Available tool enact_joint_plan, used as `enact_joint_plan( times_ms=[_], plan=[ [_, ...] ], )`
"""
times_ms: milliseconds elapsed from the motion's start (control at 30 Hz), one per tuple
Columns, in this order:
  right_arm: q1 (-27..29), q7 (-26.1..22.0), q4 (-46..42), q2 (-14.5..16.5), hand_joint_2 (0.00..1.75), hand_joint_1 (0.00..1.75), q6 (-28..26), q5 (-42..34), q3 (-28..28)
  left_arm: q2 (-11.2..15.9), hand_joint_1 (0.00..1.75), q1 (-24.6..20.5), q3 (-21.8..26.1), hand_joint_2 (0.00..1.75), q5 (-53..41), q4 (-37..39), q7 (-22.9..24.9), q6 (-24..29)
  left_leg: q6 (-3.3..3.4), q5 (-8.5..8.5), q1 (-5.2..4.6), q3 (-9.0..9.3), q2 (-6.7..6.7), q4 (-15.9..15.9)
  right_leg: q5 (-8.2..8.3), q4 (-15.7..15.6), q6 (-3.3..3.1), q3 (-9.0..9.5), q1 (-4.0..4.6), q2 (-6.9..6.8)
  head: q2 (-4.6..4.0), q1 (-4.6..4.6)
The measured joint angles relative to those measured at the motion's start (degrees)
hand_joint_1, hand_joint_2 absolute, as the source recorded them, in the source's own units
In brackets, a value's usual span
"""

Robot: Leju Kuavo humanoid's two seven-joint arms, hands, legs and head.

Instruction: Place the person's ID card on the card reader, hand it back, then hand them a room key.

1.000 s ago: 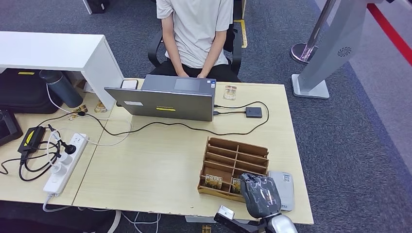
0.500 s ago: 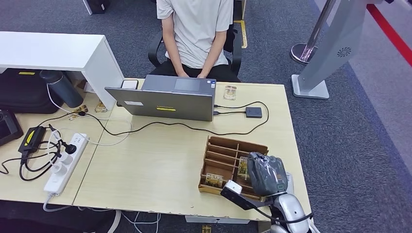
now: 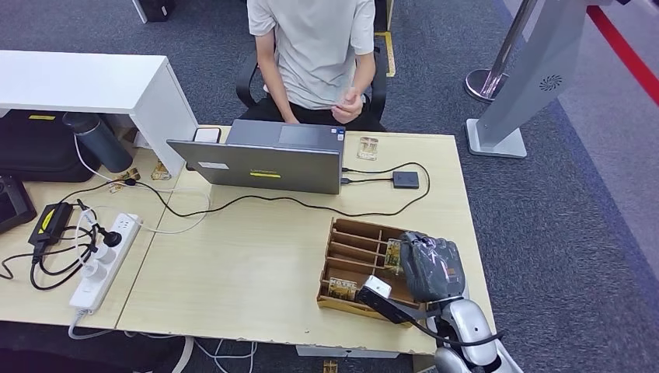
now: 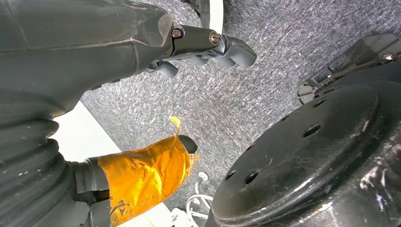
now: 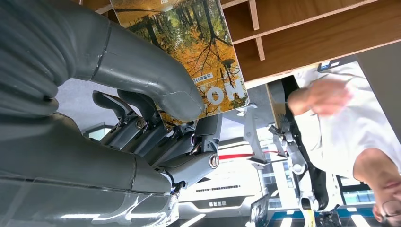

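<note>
My right hand [image 3: 430, 266] hangs over the right end of the wooden card organizer [image 3: 353, 245]. It pinches a room key card [image 3: 394, 252] printed with autumn trees. In the right wrist view the thumb [image 5: 156, 80] presses on the key card [image 5: 198, 42], just clear of the organizer's slats [image 5: 302, 33]. A small ID card [image 3: 367, 148] lies at the table's far edge, close to the person [image 3: 315, 47]. The black card reader [image 3: 406, 179] sits right of the laptop. My left hand [image 4: 142, 52] hangs beside my body over carpet, fingers apart, holding nothing.
A grey laptop [image 3: 264, 165] stands between the person and the organizer, its cables crossing the table. Another key card [image 3: 342, 287] stays in the organizer's front slot. A power strip [image 3: 105, 260], a dark bottle [image 3: 97, 140] and a white shelf [image 3: 93, 81] are at the left.
My right hand has risen and moved forward over the organizer, bringing the key card up out of its slot. The person has lifted one hand from their lap.
</note>
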Motion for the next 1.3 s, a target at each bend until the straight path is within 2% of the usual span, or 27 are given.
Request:
enact_joint_plan(
  times_ms=[133, 400, 467, 633, 767, 1000, 1167, 1300],
  plan=[
    [-1.1, 0.0, 0.0, 0.2, 1.75, 1.75, -0.2, 0.4, -0.4, 0.0, 0.00, 0.0, 0.0, 1.75, -0.3, 0.0, 0.0, -0.1, 0.00, 0.01, 0.00, 0.00, 0.01, 0.0, 0.01, 0.0, 0.00, 0.00, 0.00, 0.01, 0.00, 0.00],
    [-7.4, 0.2, 0.2, 1.2, 1.75, 1.75, 0.5, 0.3, -2.5, 0.0, 0.00, -0.4, 0.0, 1.75, -0.9, 0.0, 0.3, -0.3, 0.01, 0.02, -0.01, -0.01, 0.02, 0.0, 0.02, 0.0, 0.00, 0.01, 0.00, 0.02, 0.00, -0.01],
    [-10.4, 1.2, 1.1, 1.8, 1.75, 1.75, 1.3, 1.2, -2.8, -0.1, 0.00, -0.6, -0.1, 1.75, -1.3, 0.0, 0.6, -0.5, 0.00, 0.02, -0.01, -0.04, 0.08, 0.0, 0.04, 0.1, -0.01, -0.03, -0.01, 0.09, 0.00, -0.01],
    [-25.8, 4.5, 10.5, 4.2, 1.75, 1.75, 4.9, 3.7, -3.9, -1.9, 0.00, -1.7, -0.2, 1.75, -1.1, 0.0, 2.6, 1.9, 0.00, 0.15, -0.05, -0.03, 0.25, 0.0, 0.19, 0.2, -0.03, -0.13, -0.04, 0.25, 0.00, 0.00],
    [-33.9, 5.9, 17.0, 5.9, 1.75, 1.75, 6.6, 4.9, -4.2, -3.4, 0.00, -2.2, -0.2, 1.75, -1.2, 0.0, 3.4, 2.4, -0.02, 0.20, -0.05, -0.03, 0.21, 0.1, 0.25, 0.2, -0.04, -0.12, -0.03, 0.23, 0.00, 0.01],
    [-40.9, 9.2, 23.9, 8.3, 1.75, 1.75, 7.9, 7.8, -3.9, -3.9, 0.00, -2.4, -0.2, 1.75, -1.2, 0.0, 3.7, 1.9, -0.04, 0.18, -0.03, -0.05, 0.18, 0.0, 0.24, 0.2, -0.06, -0.17, -0.01, 0.22, 0.00, -0.01],
    [-42.8, 9.9, 27.2, 9.2, 1.75, 1.75, 6.9, 8.7, -3.8, -4.2, 0.00, -2.4, -0.2, 1.75, -1.1, 0.0, 3.8, 1.8, -0.04, 0.18, -0.03, -0.06, 0.16, 0.0, 0.23, 0.2, -0.06, -0.17, -0.02, 0.20, 0.00, -0.01],
    [-43.2, 9.9, 29.0, 9.6, 1.75, 0.00, 6.3, 9.1, -3.6, -4.3, 0.00, -2.4, -0.2, 1.75, -0.9, 0.0, 3.7, 1.7, -0.04, 0.18, -0.04, -0.07, 0.16, 0.0, 0.23, 0.2, -0.06, -0.17, -0.02, 0.20, 0.00, -0.01]
  ],
)
